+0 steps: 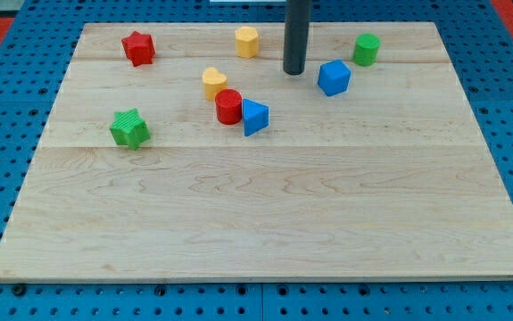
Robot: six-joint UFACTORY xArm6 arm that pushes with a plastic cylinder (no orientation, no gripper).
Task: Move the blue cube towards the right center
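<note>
The blue cube (334, 78) sits on the wooden board (265, 223) at the upper right of centre. My tip (293, 71) is the lower end of a dark rod that comes down from the view's top. It stands just left of the blue cube with a small gap between them, not touching it.
A green cylinder (367, 48) is up and right of the blue cube. A yellow hexagonal block (247, 41) is left of the rod. A yellow heart (214, 82), red cylinder (228, 106) and blue triangle (254, 117) cluster left of centre. A red star (138, 48) and green star (130, 128) lie left.
</note>
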